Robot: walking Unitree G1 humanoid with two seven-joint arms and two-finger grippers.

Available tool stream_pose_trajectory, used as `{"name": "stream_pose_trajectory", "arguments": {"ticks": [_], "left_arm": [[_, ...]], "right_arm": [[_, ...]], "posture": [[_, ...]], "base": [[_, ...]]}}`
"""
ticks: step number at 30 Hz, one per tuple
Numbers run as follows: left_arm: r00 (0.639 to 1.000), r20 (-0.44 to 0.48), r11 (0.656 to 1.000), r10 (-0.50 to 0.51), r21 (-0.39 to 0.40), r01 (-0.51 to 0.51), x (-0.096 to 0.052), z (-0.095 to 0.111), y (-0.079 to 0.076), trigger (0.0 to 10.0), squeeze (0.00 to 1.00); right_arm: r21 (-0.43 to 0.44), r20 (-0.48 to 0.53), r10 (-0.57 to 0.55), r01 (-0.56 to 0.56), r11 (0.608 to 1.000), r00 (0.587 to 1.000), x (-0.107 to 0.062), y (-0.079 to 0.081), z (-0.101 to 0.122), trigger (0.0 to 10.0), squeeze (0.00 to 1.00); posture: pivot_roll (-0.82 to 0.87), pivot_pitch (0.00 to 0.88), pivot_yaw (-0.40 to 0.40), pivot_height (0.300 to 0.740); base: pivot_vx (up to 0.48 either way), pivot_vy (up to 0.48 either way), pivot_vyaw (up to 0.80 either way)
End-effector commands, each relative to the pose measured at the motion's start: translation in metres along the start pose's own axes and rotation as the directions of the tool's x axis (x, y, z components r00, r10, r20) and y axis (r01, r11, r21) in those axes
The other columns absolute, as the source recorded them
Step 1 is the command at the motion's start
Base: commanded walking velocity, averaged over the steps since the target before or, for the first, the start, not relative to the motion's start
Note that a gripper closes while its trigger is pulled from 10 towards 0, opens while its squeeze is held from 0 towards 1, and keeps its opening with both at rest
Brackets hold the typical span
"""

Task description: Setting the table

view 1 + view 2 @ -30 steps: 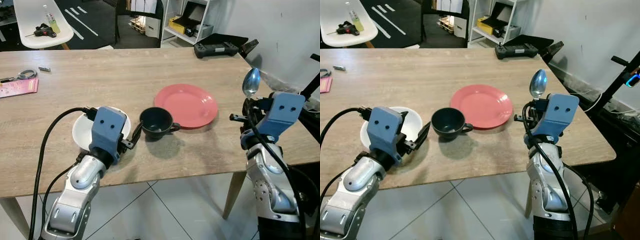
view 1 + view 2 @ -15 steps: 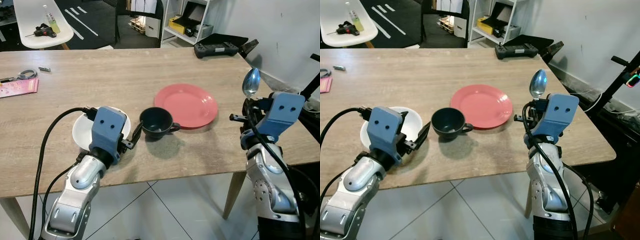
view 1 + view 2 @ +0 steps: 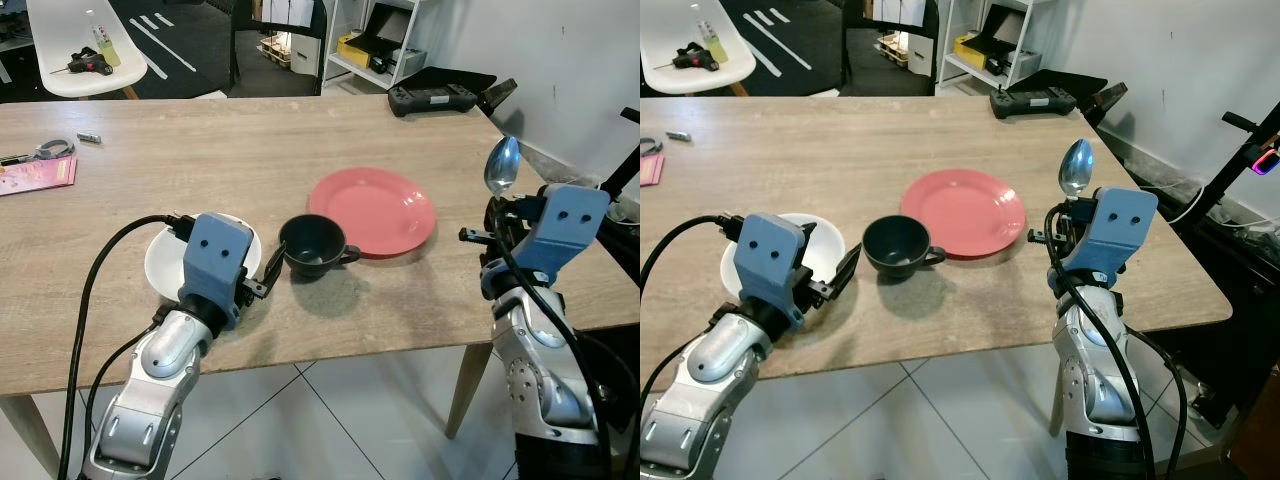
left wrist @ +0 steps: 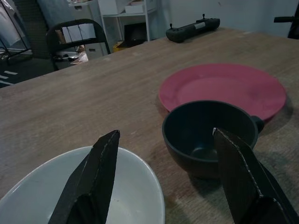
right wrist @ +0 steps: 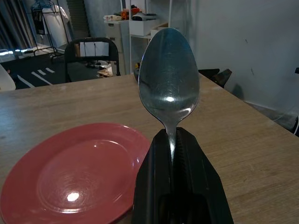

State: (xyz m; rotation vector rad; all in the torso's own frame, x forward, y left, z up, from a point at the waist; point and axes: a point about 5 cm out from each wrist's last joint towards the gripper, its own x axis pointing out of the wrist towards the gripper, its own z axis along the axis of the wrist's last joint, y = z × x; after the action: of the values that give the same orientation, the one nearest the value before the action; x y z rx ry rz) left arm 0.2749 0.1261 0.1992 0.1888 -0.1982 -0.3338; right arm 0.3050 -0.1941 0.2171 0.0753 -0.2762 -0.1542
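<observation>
So the table setting looks about halfway there to me. On the wooden worktop (image 3: 200,150) there's a red plate (image 3: 372,210) sitting right of centre, a dark cup (image 3: 314,246) touching or just overlapping its near-left rim, and a white bowl (image 3: 165,262) further left near the front edge. Those three look placed already, though the cup is crowding the plate a bit.

What's left, I'd guess, is the cutlery. The right end effector (image 5: 173,154) has its fingers pressed together on the handle of a spoon (image 3: 501,166), holding it upright with the bowl of the spoon pointing up, off to the right of the plate and above the worktop's right end. It isn't touching anything yet. It probably wants to go down flat beside the plate, on the bare wood to its right.

The left end effector (image 4: 163,158) is spread wide with nothing in it, low over the near side of the white bowl, with the cup ahead between its fingers. Can't tell whether it's about to shift the cup or just parked there.

Far side has some clutter (a black controller (image 3: 432,97), a pink booklet (image 3: 38,174)) that isn't part of the setting.
</observation>
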Motion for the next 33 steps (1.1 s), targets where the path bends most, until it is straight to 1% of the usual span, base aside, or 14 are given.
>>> {"name": "stream_pose_trajectory", "arguments": {"ticks": [1, 26, 29, 31, 33], "left_arm": [[1.000, -0.023, 1.000, 0.003, 0.005, -0.003, 0.000, -0.005, 0.000, 10.0, 0.00], [1.000, -0.030, 1.000, 0.003, 0.002, -0.003, -0.002, -0.007, -0.001, 10.0, 0.00], [0.999, -0.040, 1.000, 0.002, 0.003, -0.002, -0.004, -0.010, -0.001, 10.0, 0.00], [0.998, -0.056, 0.998, -0.019, 0.055, 0.022, -0.013, -0.018, -0.004, 10.0, 0.00], [0.997, -0.074, 0.999, -0.003, 0.051, 0.007, -0.018, -0.023, -0.004, 10.0, 0.00]], "right_arm": [[-0.002, -0.005, -0.008, 0.008, 1.000, 1.000, -0.001, -0.001, -0.003, 10.0, 0.00], [-0.010, -0.012, -0.008, 0.008, 1.000, 1.000, -0.003, -0.001, -0.005, 10.0, 0.00], [-0.018, -0.019, -0.007, 0.007, 1.000, 1.000, -0.005, -0.002, -0.008, 10.0, 0.00], [-0.040, -0.044, 0.002, -0.004, 0.999, 0.999, -0.011, -0.001, -0.017, 10.0, 0.00], [-0.058, -0.064, 0.011, -0.015, 0.998, 0.998, -0.016, -0.001, -0.024, 10.0, 0.00]], "posture": [[0.00, 0.059, 0.039, 0.740], [0.00, 0.063, 0.039, 0.740], [0.00, 0.063, 0.039, 0.740], [0.00, 0.062, 0.039, 0.740], [0.00, 0.062, 0.040, 0.740]], "base": [[0.000, 0.000, 0.00], [0.000, 0.000, 0.00], [0.000, 0.000, 0.00], [0.000, 0.000, 0.00], [0.000, 0.000, 0.00]]}}
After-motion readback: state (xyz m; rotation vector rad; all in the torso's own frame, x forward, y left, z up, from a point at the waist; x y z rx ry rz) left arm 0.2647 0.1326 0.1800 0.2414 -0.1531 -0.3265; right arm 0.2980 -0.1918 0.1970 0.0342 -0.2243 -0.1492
